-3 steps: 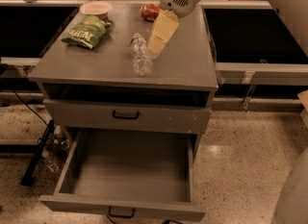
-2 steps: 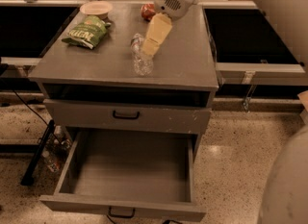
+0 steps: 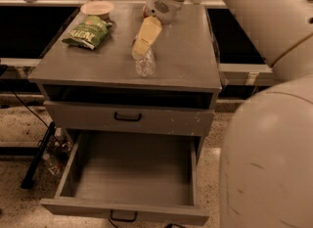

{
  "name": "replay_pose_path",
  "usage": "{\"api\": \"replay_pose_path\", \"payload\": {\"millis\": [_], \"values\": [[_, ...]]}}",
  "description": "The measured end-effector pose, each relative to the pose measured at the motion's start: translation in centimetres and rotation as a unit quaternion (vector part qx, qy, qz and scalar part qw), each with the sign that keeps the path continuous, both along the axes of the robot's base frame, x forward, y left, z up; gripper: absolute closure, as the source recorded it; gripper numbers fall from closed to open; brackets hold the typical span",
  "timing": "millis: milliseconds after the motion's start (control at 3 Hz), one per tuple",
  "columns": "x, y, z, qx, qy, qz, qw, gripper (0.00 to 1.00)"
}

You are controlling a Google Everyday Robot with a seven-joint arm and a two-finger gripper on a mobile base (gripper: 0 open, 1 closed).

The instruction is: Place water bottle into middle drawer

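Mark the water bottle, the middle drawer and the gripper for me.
water bottle [image 3: 145, 66]: camera view, on its clear crinkled body.
middle drawer [image 3: 132, 173]: camera view, on its bare floor, pulled open.
gripper [image 3: 140, 50]: camera view, on its tip, right over the water bottle's far end.

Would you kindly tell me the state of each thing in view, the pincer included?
Pincer: low over the cabinet top, at the bottle.
Bottle: on the cabinet top, not in a drawer.
Lower drawer: pulled out, floor bare.
Upper drawer: shut.
Chip bag: lying flat.
Bowl: upright.
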State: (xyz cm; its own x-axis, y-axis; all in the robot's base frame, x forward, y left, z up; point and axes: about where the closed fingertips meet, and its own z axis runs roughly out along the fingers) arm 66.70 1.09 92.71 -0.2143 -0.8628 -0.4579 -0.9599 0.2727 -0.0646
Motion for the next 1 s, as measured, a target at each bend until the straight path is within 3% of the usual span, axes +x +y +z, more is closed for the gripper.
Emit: {"api": "replay_pose_path", "payload": {"millis": [667, 1000], "values": [[1.89, 0.62, -1.31, 0.007, 0.013, -0.006, 0.9999, 0.00], [2.04, 0.58, -1.50, -0.023, 0.004, -0.031, 0.9992, 0.00]]}}
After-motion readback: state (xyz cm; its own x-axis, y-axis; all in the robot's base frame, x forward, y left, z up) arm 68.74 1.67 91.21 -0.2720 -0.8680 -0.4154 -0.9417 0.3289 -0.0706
